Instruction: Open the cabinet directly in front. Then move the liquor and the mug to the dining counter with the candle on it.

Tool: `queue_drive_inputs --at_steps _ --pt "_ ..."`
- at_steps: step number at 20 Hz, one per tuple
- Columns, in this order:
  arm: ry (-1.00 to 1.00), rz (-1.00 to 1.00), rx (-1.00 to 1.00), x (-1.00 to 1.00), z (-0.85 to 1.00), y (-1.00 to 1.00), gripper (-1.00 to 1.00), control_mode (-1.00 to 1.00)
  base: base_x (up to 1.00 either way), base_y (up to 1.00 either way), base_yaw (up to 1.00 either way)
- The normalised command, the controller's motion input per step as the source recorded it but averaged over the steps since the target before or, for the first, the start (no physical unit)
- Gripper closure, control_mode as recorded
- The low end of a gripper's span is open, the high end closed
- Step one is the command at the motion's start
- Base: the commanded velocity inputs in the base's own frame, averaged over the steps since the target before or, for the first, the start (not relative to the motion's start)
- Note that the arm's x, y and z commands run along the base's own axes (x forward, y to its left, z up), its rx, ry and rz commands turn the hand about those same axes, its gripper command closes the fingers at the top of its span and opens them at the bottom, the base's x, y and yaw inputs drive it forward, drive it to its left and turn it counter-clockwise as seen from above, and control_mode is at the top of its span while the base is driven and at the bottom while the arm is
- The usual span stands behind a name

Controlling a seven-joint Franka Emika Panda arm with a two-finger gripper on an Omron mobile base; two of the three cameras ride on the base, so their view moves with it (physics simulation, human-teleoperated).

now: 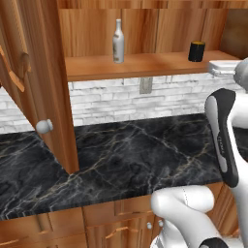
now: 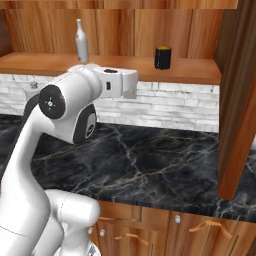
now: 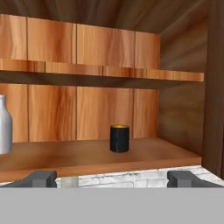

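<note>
The cabinet (image 1: 145,65) stands open, its left door (image 1: 29,72) and right door (image 2: 240,100) swung outward. On its lower shelf the whitish liquor (image 1: 118,41) bottle stands upright at the left, and the black mug (image 1: 196,51) with an orange inside sits to the right. In the hand view the mug (image 3: 119,138) is straight ahead at a distance and the liquor (image 3: 4,127) is at the left edge. My gripper (image 3: 112,178) is open, fingertips wide apart with nothing between them, short of the shelf edge. The dining counter and candle are out of view.
A narrow black marble counter (image 1: 121,160) runs below the cabinet, backed by white brick (image 1: 121,101) with an outlet (image 1: 146,85). Wooden drawer fronts (image 2: 150,230) lie under it. An upper shelf (image 3: 100,70) spans the cabinet above the mug.
</note>
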Motion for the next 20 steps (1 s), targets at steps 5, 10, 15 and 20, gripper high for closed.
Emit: queue_drive_inputs --at_steps 5,10,15,20 --pt "0.08 -0.03 0.0 0.47 0.0 -0.1 -1.0 -1.0 0.0 0.0 0.0" --pt "0.11 -0.07 0.0 0.24 0.0 -0.08 -1.0 -1.0 0.0 0.0 0.0" --pt "0.17 -0.09 0.02 0.03 0.0 -0.14 -1.0 -1.0 0.0 0.0 0.0" --pt "0.16 -0.04 0.0 0.0 0.0 -0.03 -1.0 -1.0 0.0 0.0 0.0"
